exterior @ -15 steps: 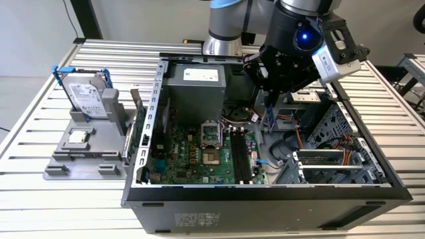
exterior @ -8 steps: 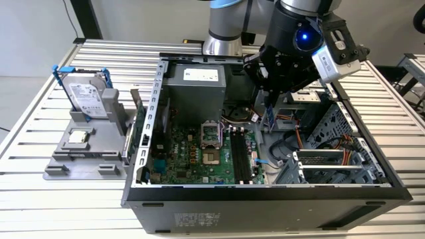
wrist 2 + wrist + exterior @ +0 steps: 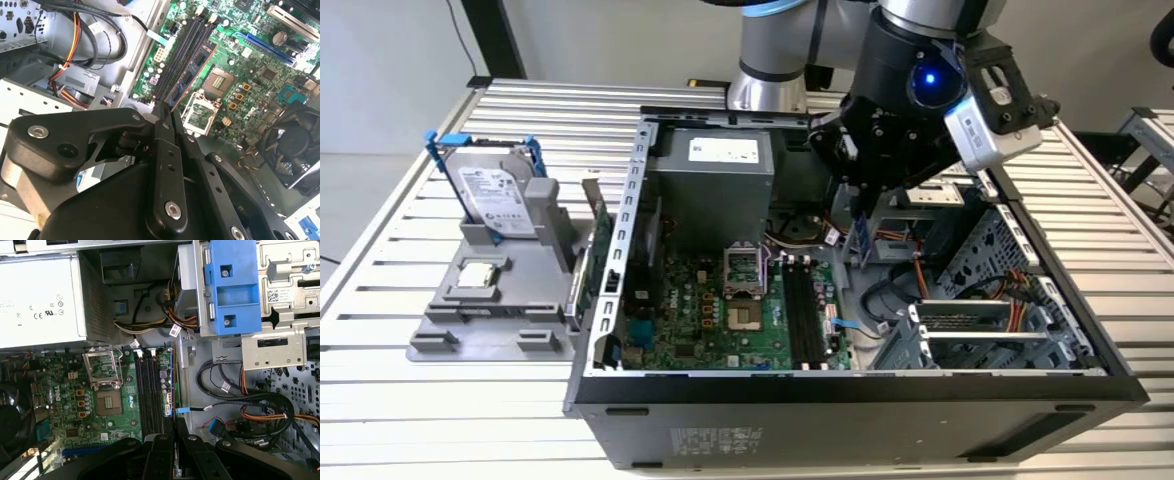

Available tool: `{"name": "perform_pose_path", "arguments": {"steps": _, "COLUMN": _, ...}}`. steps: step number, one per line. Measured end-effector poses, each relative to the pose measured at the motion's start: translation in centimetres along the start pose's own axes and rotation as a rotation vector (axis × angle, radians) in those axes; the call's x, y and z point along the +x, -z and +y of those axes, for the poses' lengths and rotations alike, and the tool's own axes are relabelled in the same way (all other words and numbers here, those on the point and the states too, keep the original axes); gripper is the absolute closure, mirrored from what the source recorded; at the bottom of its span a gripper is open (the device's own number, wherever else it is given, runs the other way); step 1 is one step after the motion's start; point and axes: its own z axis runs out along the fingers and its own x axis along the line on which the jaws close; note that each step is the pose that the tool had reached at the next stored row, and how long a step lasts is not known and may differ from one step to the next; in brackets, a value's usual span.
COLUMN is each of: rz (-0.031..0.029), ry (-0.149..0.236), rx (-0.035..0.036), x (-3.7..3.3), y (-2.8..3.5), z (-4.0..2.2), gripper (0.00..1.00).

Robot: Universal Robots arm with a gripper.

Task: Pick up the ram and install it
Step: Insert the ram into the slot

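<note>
The hand (image 3: 166,116) hangs above the open computer case (image 3: 630,250), its fingers (image 3: 162,150) pressed together on the ram (image 3: 192,75), a thin stick held on edge. In both wrist views the ram shows next to the black memory slots (image 3: 148,390) on the green motherboard (image 3: 55,390).

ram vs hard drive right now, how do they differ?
The ram is a thin dark stick; the hard drive is a broad silver block in a blue frame. The ram is clamped in the gripper off to one side of the motherboard slots inside the case; the hard drive stands in the grey holder outside it. Shared: neither is installed yet.
</note>
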Motion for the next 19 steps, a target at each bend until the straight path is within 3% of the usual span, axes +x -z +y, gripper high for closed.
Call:
{"name": "perform_pose_path", "arguments": {"steps": 14, "rz": 0.0018, "ry": 0.000, "rx": 0.0007, "x": 0.02, "y": -0.42, "z": -0.02, "gripper": 1.00}}
{"name": "perform_pose_path", "arguments": {"steps": 19, "rz": 0.0018, "ry": 0.000, "rx": 0.0007, "x": 0.03, "y": -1.26, "z": -0.02, "gripper": 1.00}}
